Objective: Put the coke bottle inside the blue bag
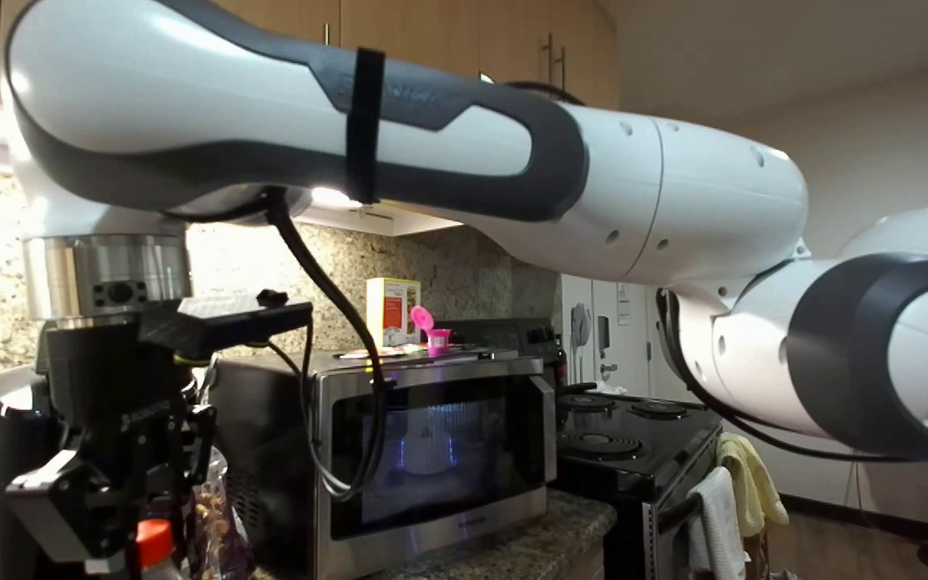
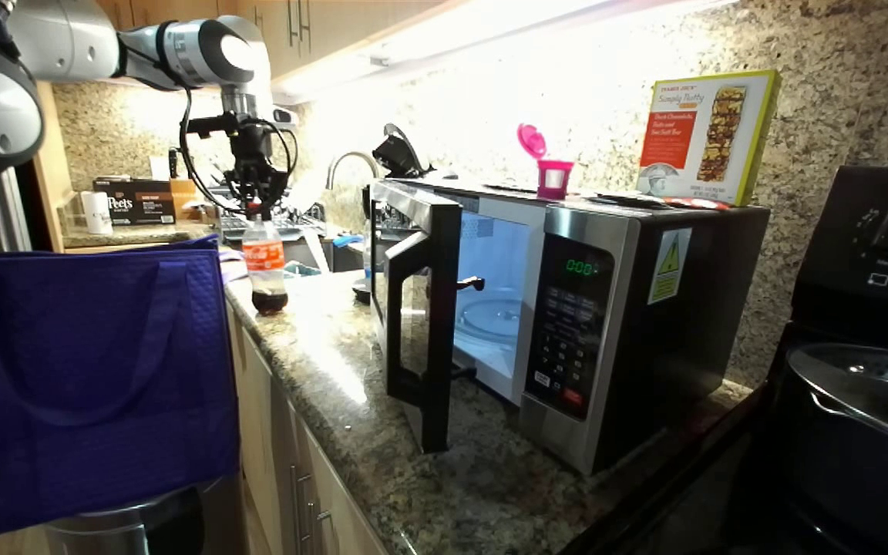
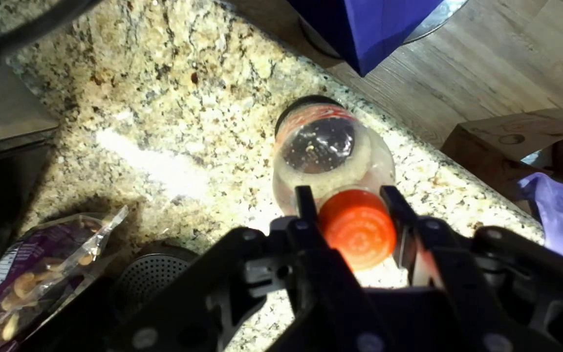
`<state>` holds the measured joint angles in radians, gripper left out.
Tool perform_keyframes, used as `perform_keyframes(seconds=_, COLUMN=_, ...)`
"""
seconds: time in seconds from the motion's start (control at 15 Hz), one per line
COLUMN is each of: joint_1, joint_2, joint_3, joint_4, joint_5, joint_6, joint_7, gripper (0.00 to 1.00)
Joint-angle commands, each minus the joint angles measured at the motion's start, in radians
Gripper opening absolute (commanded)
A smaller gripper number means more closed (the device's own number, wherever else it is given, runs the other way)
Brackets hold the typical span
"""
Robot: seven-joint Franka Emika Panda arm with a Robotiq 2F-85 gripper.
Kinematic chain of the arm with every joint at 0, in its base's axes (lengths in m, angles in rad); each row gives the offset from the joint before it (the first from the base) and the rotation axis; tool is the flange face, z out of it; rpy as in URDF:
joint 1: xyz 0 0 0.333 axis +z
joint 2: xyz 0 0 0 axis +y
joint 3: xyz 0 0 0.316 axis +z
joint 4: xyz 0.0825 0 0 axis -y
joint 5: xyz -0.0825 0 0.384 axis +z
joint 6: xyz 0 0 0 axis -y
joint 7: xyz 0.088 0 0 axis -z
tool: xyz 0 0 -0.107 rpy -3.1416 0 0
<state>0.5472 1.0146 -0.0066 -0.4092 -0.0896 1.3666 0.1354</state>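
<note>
One small, clear plastic coke bottle (image 2: 264, 250) with a red wraparound label was close to upright at the edge of the glossy, speckled granite countertop (image 2: 313, 339), outside the boxy dark-blue bag (image 2: 97, 370) of quilted fabric, so the task looked little more than begun: the grasp seemed made, while the carry across, the lowering and the release were all left to do. Its round red plastic cap (image 3: 358, 232) sat between the slim black fingers (image 3: 307, 210) of the two-fingered gripper (image 3: 350, 198), which was set narrow, about the cap's own width, and looked to be holding the bottle by it. Whether the base bore on the stone or hung just clear was hard to tell. The bottle's walls were smooth and see-through, rounding at the shoulder, with a little dark liquid at the bottom. The stone beneath was mottled in cream, brown and black. Beyond the edge, the bag showed broad flat strap handles and soft, slightly creased sides above a round metallic bin (image 2: 93, 528); the bag's inside did not show. Farther off on the stone were a crinkled, clear-and-purple plastic nut pouch (image 3: 32, 283) and a boxy black-and-steel microwave (image 2: 683, 324), its door open, topped by a small glossy pink plastic cup (image 2: 554, 179) and a flat cardboard snack-bar box (image 2: 710, 139).
</note>
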Motion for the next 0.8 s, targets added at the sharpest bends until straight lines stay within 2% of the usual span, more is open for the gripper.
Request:
perform_keyframes(seconds=0.0, joint_1=-0.012, joint_2=-0.003, joint_3=0.006, joint_4=-0.024, joint_5=-0.009, joint_6=0.064, joint_7=-0.129, gripper=0.16)
perform_keyframes(seconds=0.2, joint_1=-0.015, joint_2=-0.004, joint_3=0.005, joint_4=-0.027, joint_5=-0.005, joint_6=0.092, joint_7=-0.183, gripper=0.16)
perform_keyframes(seconds=0.27, joint_1=-0.020, joint_2=0.062, joint_3=0.019, joint_4=0.093, joint_5=-0.016, joint_6=0.038, joint_7=-0.188, gripper=0.16)
perform_keyframes(seconds=0.33, joint_1=-0.018, joint_2=-0.004, joint_3=0.004, joint_4=-0.025, joint_5=-0.001, joint_6=0.083, joint_7=-0.187, gripper=0.15)
perform_keyframes(seconds=0.47, joint_1=-0.026, joint_2=-0.004, joint_3=0.006, joint_4=-0.022, joint_5=0.007, joint_6=0.076, joint_7=-0.172, gripper=0.15)
perform_keyframes(seconds=0.53, joint_1=-0.032, joint_2=-0.007, joint_3=0.008, joint_4=-0.024, joint_5=0.016, joint_6=0.063, joint_7=-0.147, gripper=0.62)
perform_keyframes(seconds=0.6, joint_1=-0.034, joint_2=-0.009, joint_3=0.003, joint_4=-0.026, joint_5=0.015, joint_6=0.051, joint_7=-0.133, gripper=0.62)
perform_keyframes(seconds=0.67, joint_1=-0.038, joint_2=-0.013, joint_3=0.001, joint_4=-0.026, joint_5=0.018, joint_6=0.037, joint_7=-0.101, gripper=0.69)
perform_keyframes(seconds=0.73, joint_1=-0.049, joint_2=0.045, joint_3=0.017, joint_4=0.084, joint_5=0.010, joint_6=-0.029, joint_7=-0.081, gripper=0.74)
